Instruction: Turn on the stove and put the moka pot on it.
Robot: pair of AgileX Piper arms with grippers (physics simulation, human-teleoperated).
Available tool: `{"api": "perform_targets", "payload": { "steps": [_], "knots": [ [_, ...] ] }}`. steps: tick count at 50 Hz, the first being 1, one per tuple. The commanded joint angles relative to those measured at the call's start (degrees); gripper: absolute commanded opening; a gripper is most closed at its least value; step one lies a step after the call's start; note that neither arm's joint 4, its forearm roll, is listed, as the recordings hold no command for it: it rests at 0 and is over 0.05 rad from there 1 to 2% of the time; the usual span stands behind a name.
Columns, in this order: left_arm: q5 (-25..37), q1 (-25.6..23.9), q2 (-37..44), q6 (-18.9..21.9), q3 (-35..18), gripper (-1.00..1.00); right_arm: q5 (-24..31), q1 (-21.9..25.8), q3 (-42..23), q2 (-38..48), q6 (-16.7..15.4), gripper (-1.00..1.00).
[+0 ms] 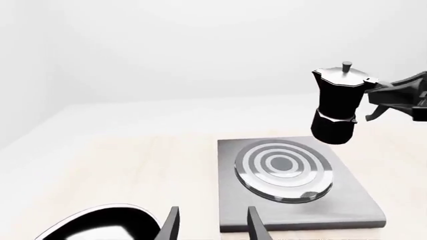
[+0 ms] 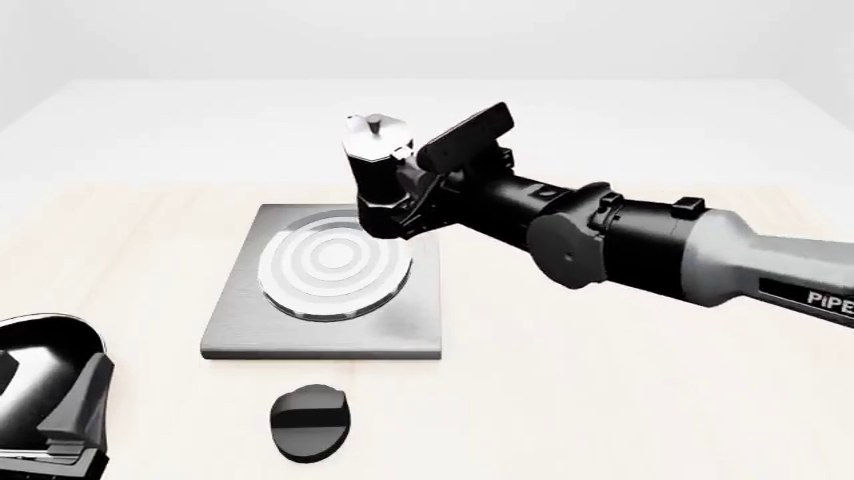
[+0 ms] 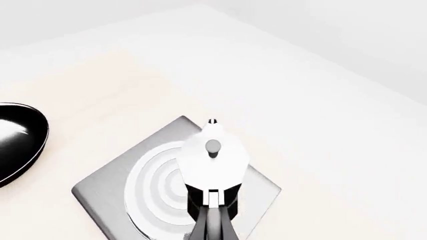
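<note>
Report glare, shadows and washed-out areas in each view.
Left wrist view: moka pot sharp, held above the stove, bright reflection bands on the burner rings. Front view: soft, even light, only faint shadow around the stove; right gripper clear. Right wrist view: the pot's lid is blown out to near white, and the frying pan shows glossy highlights.

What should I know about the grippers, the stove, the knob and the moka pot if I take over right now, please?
Right gripper: shut on the moka pot at its handle, held in the air above the far right part of the stove, not yet down.
Left gripper: open, holding nothing, near the frying pan.
Knob: on the table just in front of the stove; its setting cannot be read.
Left: lower the pot onto the burner rings.
</note>
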Motion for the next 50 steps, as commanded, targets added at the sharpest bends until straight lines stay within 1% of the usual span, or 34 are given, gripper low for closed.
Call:
{"api": "perform_targets", "payload": {
  "steps": [1,2,4,7,14,22,27,32,40,50],
  "knots": [
    [0.3,-0.2,0.0,-0.1,0.0,1.00,-1.0,2.3,-6.7,6.0,1.1,-1.00],
    [0.3,-0.2,0.0,-0.1,0.0,1.00,-1.0,2.7,-7.2,6.4,2.0,-1.00],
    [0.5,0.0,0.0,-0.1,0.0,1.00,-1.2,2.6,-7.8,7.3,1.6,-1.00],
    [0.7,-0.1,0.0,-0.1,0.0,1.00,-1.9,3.0,-9.0,9.2,2.0,-1.00],
    [0.9,0.3,0.0,-0.2,0.0,1.00,-2.1,4.0,-11.7,12.3,3.6,-1.00],
    [0.8,0.6,0.0,0.0,0.0,1.00,-2.4,4.5,-14.4,15.0,3.7,-1.00],
    [0.8,1.0,0.0,-0.2,0.0,1.00,-2.4,4.8,-15.1,15.8,4.1,-1.00],
    [0.6,1.2,0.0,-0.2,0.0,1.00,-3.5,5.4,-15.0,16.3,4.9,-1.00],
    [0.7,1.4,0.0,0.4,0.0,1.00,-4.5,4.4,-15.8,18.0,4.6,-1.00],
    [0.7,2.9,0.0,0.4,0.0,1.00,-5.0,4.1,-16.8,21.0,4.6,-1.00]
  ]
}}
